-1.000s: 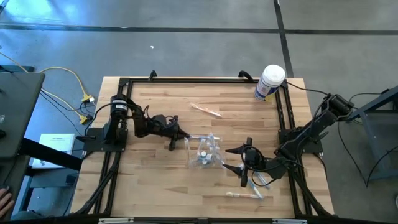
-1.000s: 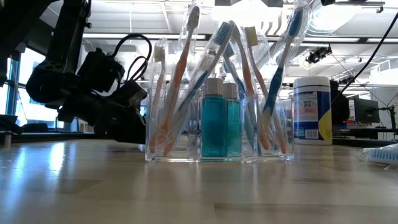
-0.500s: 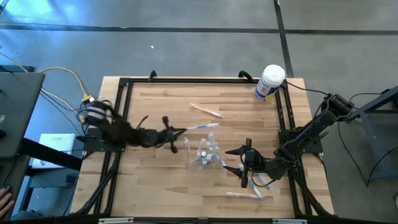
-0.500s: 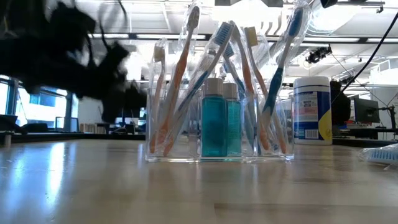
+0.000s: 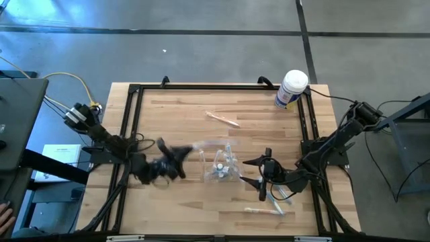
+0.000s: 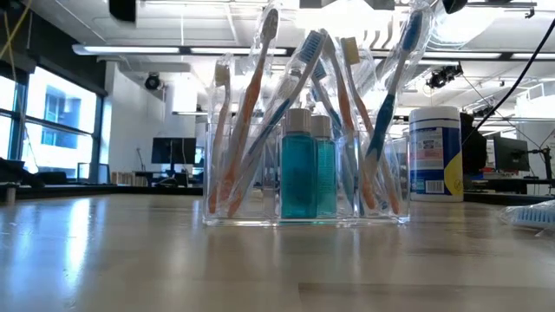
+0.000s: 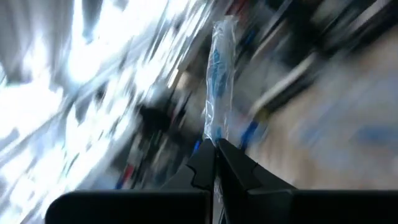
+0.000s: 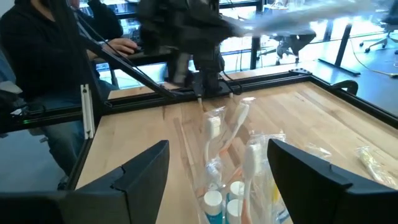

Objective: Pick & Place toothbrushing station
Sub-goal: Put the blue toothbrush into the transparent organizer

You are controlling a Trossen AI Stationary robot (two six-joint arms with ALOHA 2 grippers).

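Observation:
The clear holder (image 5: 222, 165) stands on the table's middle, with several wrapped toothbrushes and small teal bottles in it; it also shows in the low view (image 6: 303, 204) and the right wrist view (image 8: 239, 186). My left gripper (image 5: 173, 160), blurred, is to the holder's left and shut on a wrapped blue toothbrush (image 7: 219, 74). My right gripper (image 5: 259, 173) is open just right of the holder, its fingers (image 8: 146, 174) apart and touching nothing. My left gripper pinches the wrapped toothbrush by one end of its clear wrapper (image 7: 215, 135) between its two fingers. The brush sticks out past the fingertips, roughly in line with them. It is lifted clear of the table and shows as a faint streak in the high view (image 5: 205, 143).
A white tub with a blue label (image 5: 292, 89) stands at the far right corner. A wrapped orange toothbrush (image 5: 222, 119) lies behind the holder. More wrapped brushes (image 5: 269, 208) lie near the right front. A black frame (image 5: 134, 91) rims the table. A person (image 8: 43, 56) sits beyond it.
My left gripper, shut on the wrapped blue toothbrush, has drawn back fast from the holder toward the table's left and near edges and has gone up out of the low view. The brush has gone with it. The holder and my right gripper have kept still.

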